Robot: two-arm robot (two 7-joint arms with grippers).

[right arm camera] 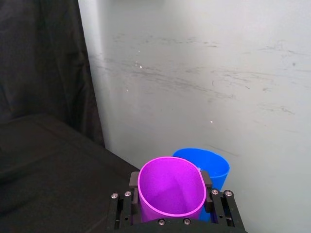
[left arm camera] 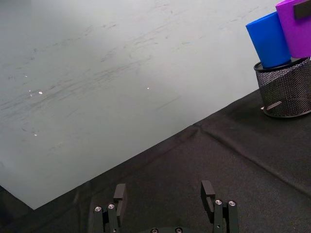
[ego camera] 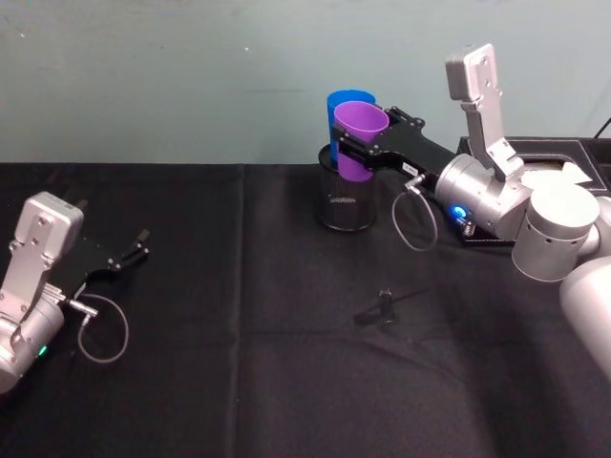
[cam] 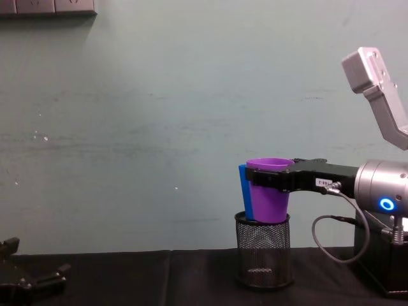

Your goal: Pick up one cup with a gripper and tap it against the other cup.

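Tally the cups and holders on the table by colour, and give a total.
Purple cup, gripped in the right hand: 1
Blue cup: 1
Black mesh holder: 1
Total: 3

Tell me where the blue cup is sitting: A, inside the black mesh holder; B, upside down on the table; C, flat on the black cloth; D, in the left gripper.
A: the blue cup stands in the black mesh holder, with the purple cup held close beside it by the right gripper.
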